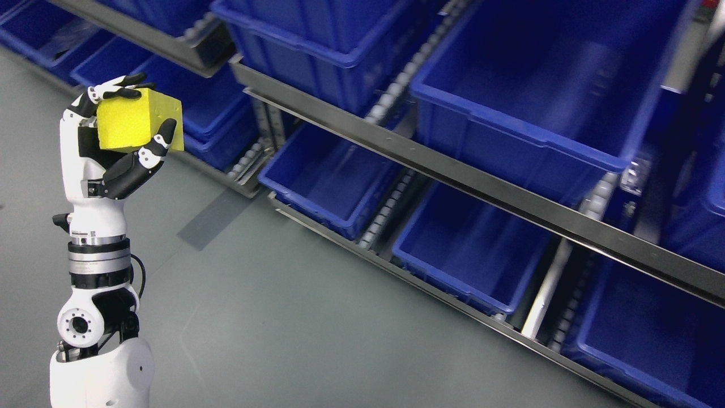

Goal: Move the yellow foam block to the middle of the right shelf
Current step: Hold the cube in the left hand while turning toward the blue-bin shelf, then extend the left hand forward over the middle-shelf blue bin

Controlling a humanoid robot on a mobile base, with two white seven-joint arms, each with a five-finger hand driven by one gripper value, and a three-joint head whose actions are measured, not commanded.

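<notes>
Foam first: the yellow foam block [139,120] sits in my left hand [116,139], raised upright on its arm at the far left of the head view, well clear of the shelf rack [464,170]. I see the black-tipped fingers [122,85] curled over the block's top edge and the thumb [161,139] pressed against its near face, so the hand is clamped around the block. The block hangs above the grey floor [283,317], left of the rack and apart from it. On the rack, blue bins stand in sloping tiers on roller tracks; the large blue bin [527,85] on the upper tier lies well to the right of the block, and a lower blue bin [334,175] sits below the metal rail, nearer to it.
</notes>
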